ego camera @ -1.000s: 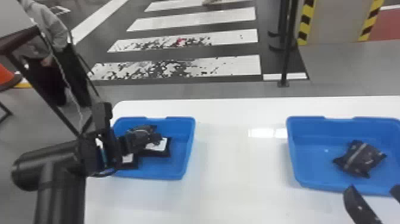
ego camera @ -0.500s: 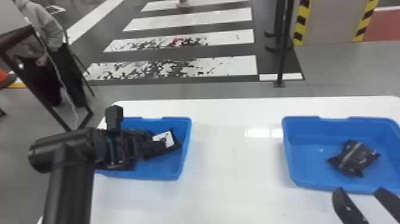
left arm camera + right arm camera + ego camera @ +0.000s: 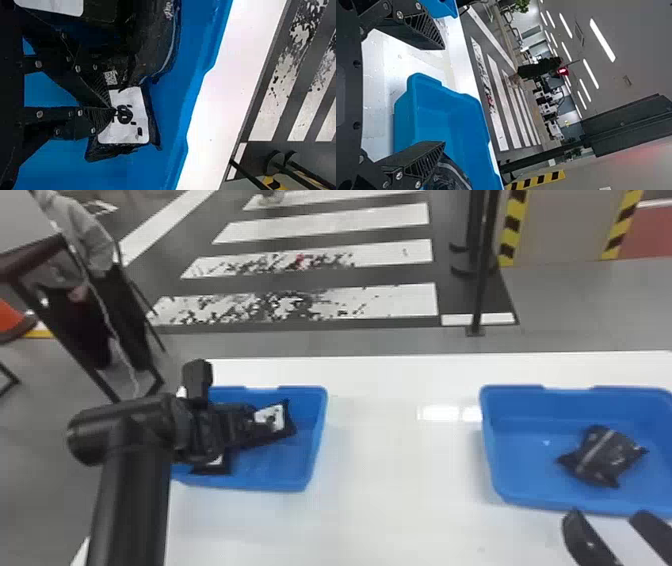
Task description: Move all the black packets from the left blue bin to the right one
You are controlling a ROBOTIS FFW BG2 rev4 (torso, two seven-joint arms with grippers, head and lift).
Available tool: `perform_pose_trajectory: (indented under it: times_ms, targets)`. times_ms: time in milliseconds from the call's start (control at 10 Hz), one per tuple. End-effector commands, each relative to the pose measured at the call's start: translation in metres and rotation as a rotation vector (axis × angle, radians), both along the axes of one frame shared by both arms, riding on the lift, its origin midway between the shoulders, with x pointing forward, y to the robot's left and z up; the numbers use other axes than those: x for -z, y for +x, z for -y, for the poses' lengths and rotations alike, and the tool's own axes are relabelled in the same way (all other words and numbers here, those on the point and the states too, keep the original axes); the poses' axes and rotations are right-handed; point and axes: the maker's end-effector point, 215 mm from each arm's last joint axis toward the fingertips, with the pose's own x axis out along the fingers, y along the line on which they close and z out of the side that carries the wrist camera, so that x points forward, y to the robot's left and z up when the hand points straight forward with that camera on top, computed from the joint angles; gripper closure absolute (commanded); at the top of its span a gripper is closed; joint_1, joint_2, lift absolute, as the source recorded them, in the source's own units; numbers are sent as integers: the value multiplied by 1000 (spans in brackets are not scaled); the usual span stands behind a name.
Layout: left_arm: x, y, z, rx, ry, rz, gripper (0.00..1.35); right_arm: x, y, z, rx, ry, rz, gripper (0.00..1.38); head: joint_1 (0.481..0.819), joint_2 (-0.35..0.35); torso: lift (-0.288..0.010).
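In the head view my left gripper [image 3: 250, 424] is low over the left blue bin [image 3: 314, 440], at a black packet with a white label [image 3: 272, 419] that lies tilted. In the left wrist view the tips of my left gripper [image 3: 113, 109] meet on this labelled packet [image 3: 132, 128]. Another black packet [image 3: 160, 47] lies against it. Part of a further packet [image 3: 214, 466] shows beneath the left arm. The right blue bin [image 3: 520, 470] holds one black packet [image 3: 605, 455]. My right gripper [image 3: 606, 516] is parked at that bin's near edge, its fingers apart; the right wrist view has the right gripper [image 3: 443, 95] holding nothing.
Both bins stand on a white table [image 3: 395, 470], with a wide gap between them. A dark post [image 3: 482, 280] rises from the floor behind the table. At the far left are a dark frame [image 3: 55, 325] and a seated person.
My left gripper has shifted rightward within the left bin. The labelled packet has turned from lying level to a tilt. The head view has shifted slightly; the right gripper stays by its bin.
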Motion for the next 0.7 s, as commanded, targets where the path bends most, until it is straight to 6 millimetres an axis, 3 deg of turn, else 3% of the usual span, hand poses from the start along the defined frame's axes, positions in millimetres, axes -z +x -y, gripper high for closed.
perform_pose_trajectory:
  times_ms: [0,100,200,300,400,600]
  targets:
    - [3,2,0,-12,-10,33,1133,0,0,0,-2,4,0,190,695,245,-138]
    - [3,3,-1,-15,-12,42,1107,1,-1,-1,-4,7,-4,196,695,247,-138]
    - [0,7,6,-10,-34,58,769,2,-1,-1,-7,9,-8,200,695,247,-138]
    - [-4,12,10,-6,-47,80,337,4,-2,-2,-10,10,-12,200,695,246,-138]
    - [-7,15,15,5,-50,85,84,4,-2,-3,-12,12,-14,203,695,241,-138]
    - [-14,22,16,8,-50,108,147,7,-3,-4,-18,15,-25,209,695,228,-138]
